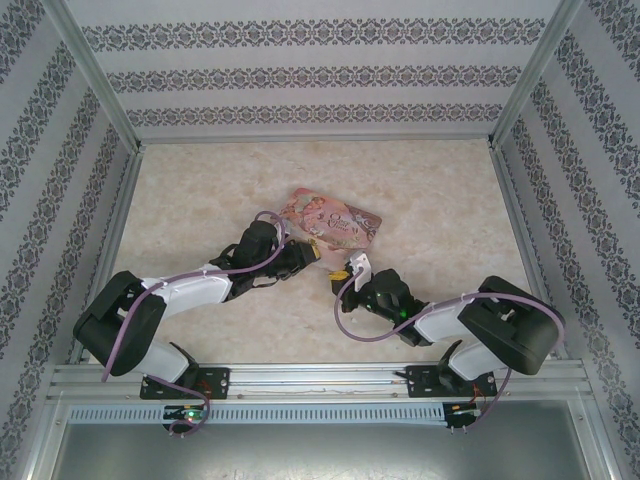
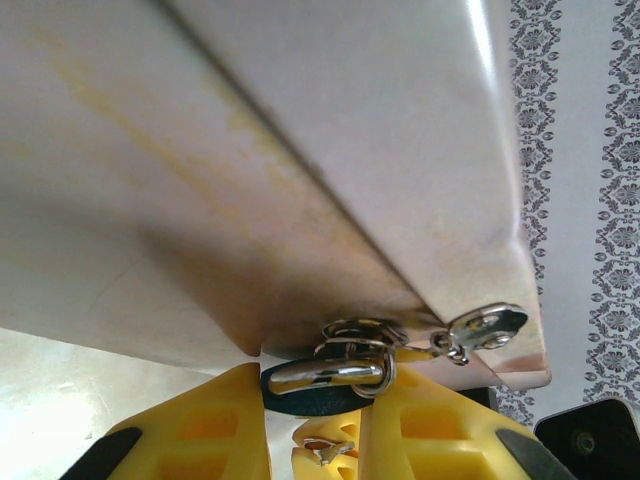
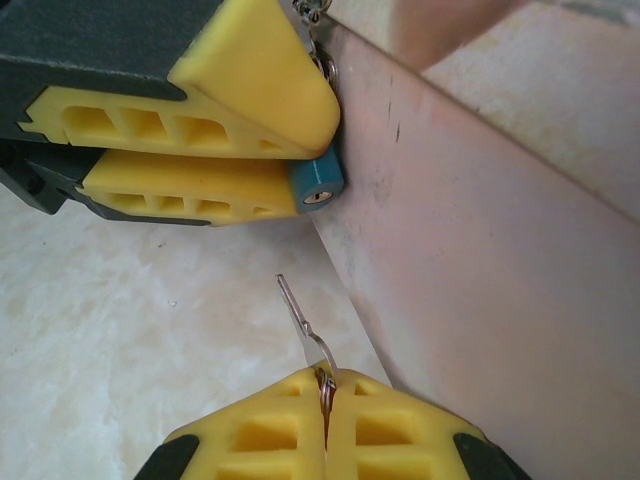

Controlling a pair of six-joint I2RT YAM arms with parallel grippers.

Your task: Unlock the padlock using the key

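The padlock (image 3: 320,182), with its blue-teal body and silver shackle (image 2: 330,372), is pinched between the yellow fingers of my left gripper (image 2: 315,400), which is shut on it. Its shackle runs through rings at the corner of the pink tin (image 1: 335,222). The keyhole end (image 3: 316,196) faces my right gripper (image 3: 325,385). That gripper is shut on the thin grey key (image 3: 302,322), whose bent blade sticks out toward the padlock. The key's tip stays a short way below the keyhole, not touching it. From above, the left gripper (image 1: 318,253) and right gripper (image 1: 350,268) meet at the tin's near edge.
The tin's pale side (image 3: 480,230) stands right beside the key, and its metal hasp (image 2: 487,327) hangs at the corner near the shackle. Beige marbled tabletop (image 1: 200,200) lies around the tin, enclosed by patterned walls (image 1: 320,75).
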